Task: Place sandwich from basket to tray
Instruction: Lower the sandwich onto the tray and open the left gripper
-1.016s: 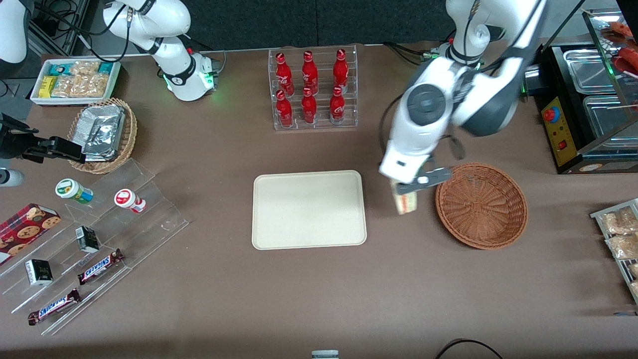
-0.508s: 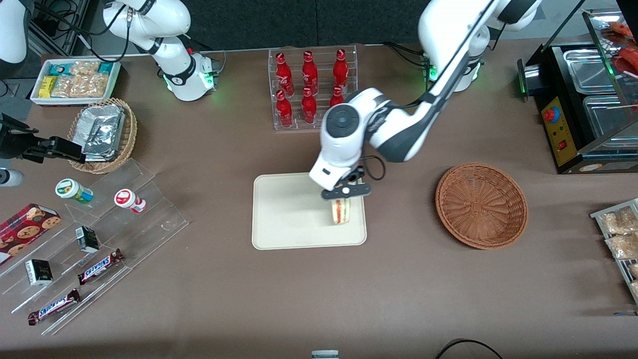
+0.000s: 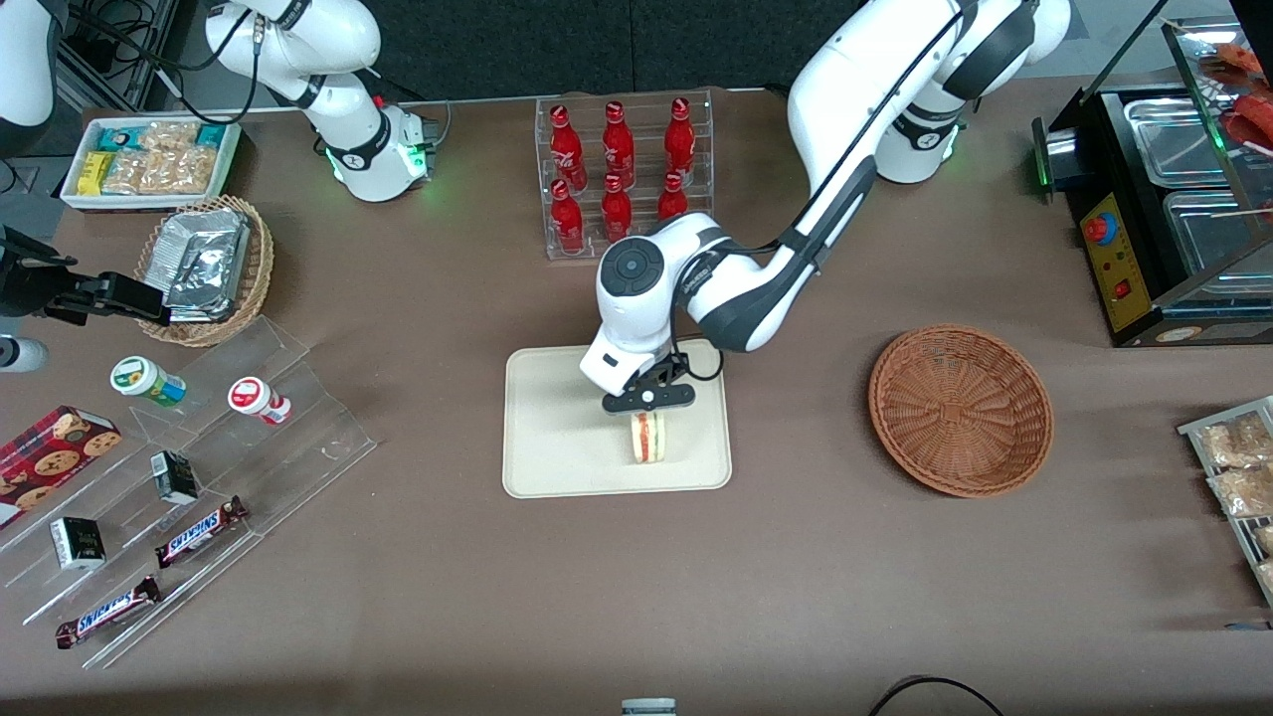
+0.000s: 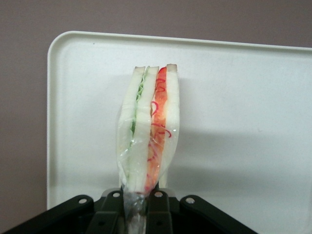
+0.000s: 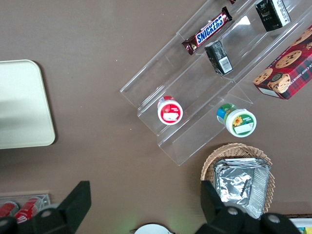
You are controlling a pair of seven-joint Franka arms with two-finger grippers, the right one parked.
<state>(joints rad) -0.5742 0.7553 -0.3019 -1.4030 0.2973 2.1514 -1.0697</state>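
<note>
The left arm's gripper [image 3: 647, 401] is shut on the sandwich [image 3: 647, 438], a wrapped wedge of white bread with red and green filling. It holds it on edge over the cream tray [image 3: 557, 438], in the part of the tray toward the working arm's end. In the left wrist view the sandwich [image 4: 148, 131] hangs from the closed gripper [image 4: 138, 214] just above the tray [image 4: 243, 122]. I cannot tell if it touches the tray. The reddish-brown wicker basket [image 3: 961, 409] stands empty on the table, toward the working arm's end.
A clear rack of red bottles [image 3: 624, 174] stands farther from the camera than the tray. A tan basket with foil packs [image 3: 206, 267], a white snack box [image 3: 149, 162] and a clear stepped display with snacks [image 3: 189, 487] lie toward the parked arm's end. A black machine [image 3: 1164, 209] stands at the working arm's end.
The gripper has carried the sandwich from beside the basket across to over the tray, then a little farther in over the tray and lower. The basket has not moved.
</note>
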